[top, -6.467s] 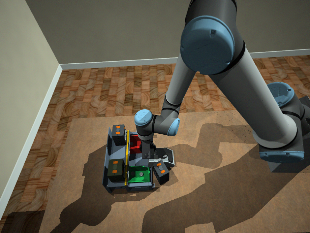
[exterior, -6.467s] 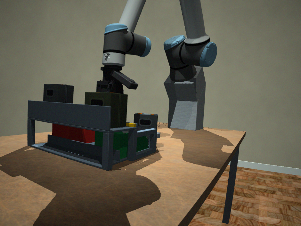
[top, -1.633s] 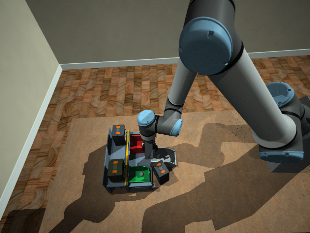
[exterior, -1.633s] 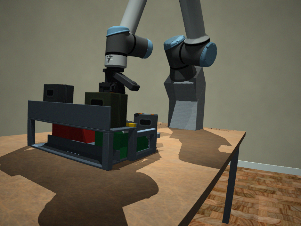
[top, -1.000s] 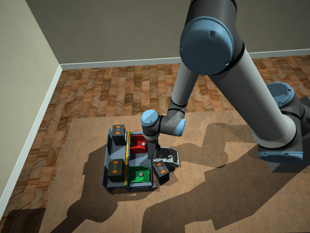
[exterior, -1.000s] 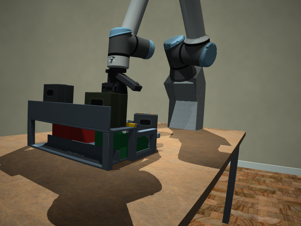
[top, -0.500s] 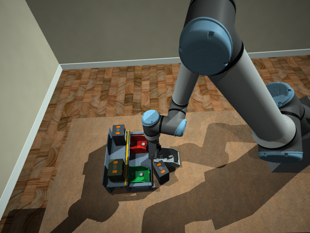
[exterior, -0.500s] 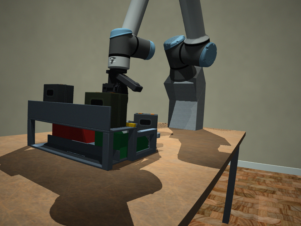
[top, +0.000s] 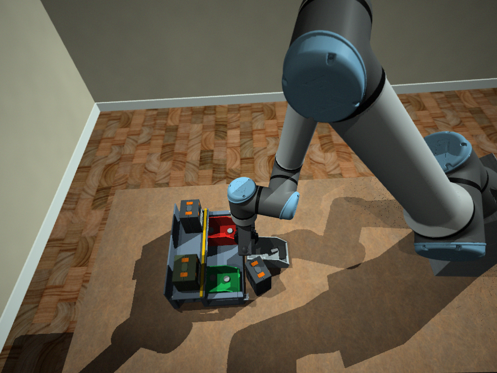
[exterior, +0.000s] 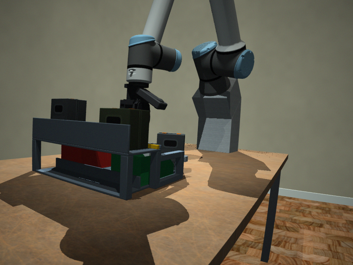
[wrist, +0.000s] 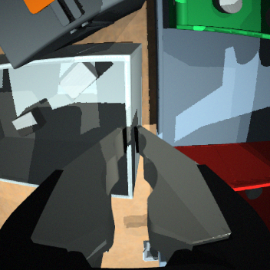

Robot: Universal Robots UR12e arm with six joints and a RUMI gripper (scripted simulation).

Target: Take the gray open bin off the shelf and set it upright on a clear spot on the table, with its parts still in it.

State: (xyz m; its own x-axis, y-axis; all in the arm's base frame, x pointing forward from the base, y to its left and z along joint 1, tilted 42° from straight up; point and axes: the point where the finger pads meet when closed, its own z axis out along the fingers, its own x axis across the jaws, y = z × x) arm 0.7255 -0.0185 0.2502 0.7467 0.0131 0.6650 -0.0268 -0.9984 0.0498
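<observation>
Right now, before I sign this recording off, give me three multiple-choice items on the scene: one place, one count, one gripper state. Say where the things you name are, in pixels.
1. Where is the gray bin point(top: 279, 263) point(wrist: 129, 80)?
A) On the upper tier of the shelf point(top: 227, 296) point(exterior: 81, 132) point(wrist: 160, 96)
B) Inside the red bin
C) Outside the shelf, beside its lower tier

2. How many dark cases point(top: 185, 272) point(exterior: 68, 109) point(wrist: 23, 31) with orange latches are there?
A) Two
B) Three
C) Five

3. What is the gripper point(top: 245, 250) point(exterior: 138, 105) point(wrist: 131, 128) doing?
A) Closed on the gray bin's wall
B) Wide open
C) Closed on the green bin

Right letters:
1: C, the wrist view shows a strip of tabletop between bin and shelf.
2: B, the top view shows two on the shelf and one off it, near the gray bin.
3: A, the wrist view shows the wall between the fingertips.
</observation>
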